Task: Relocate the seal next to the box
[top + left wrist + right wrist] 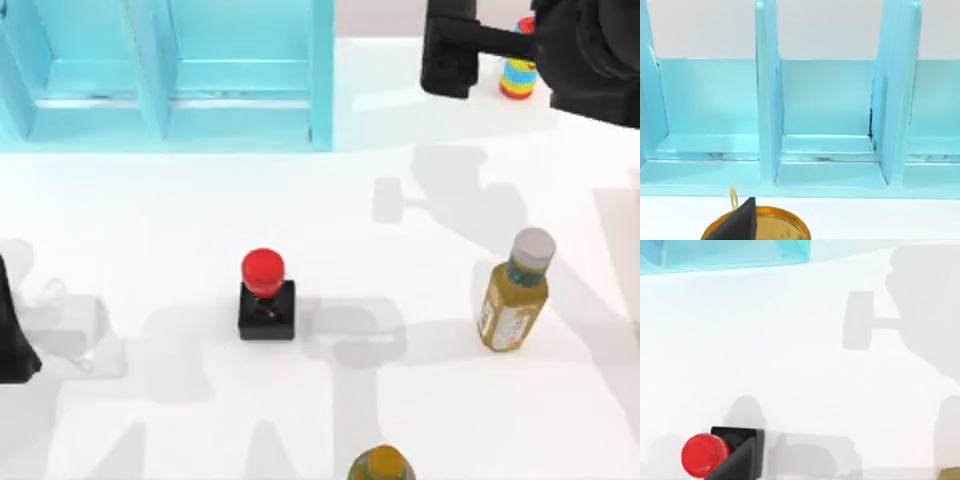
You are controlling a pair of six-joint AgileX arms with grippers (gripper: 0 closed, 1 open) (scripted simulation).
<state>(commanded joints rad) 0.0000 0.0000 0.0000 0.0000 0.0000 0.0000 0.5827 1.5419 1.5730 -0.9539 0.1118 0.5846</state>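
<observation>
The seal [266,296], a black square block with a glossy red knob, stands upright on the white table a little left of centre; it also appears in the right wrist view as the seal [702,455]. The box [170,70], a light blue open shelf with dividers, stands at the back left, well apart from the seal, and its compartments face the left wrist view as the box [825,125]. My right arm [590,50] hangs high over the back right corner, far from the seal. My left gripper [12,345] rests at the table's left edge.
A yellow bottle with a grey cap [516,292] stands right of the seal. Another yellow bottle top [381,465] pokes in at the front edge. A multicoloured striped cylinder [517,78] sits at the back right under the right arm. A golden round object [771,227] lies below the left wrist.
</observation>
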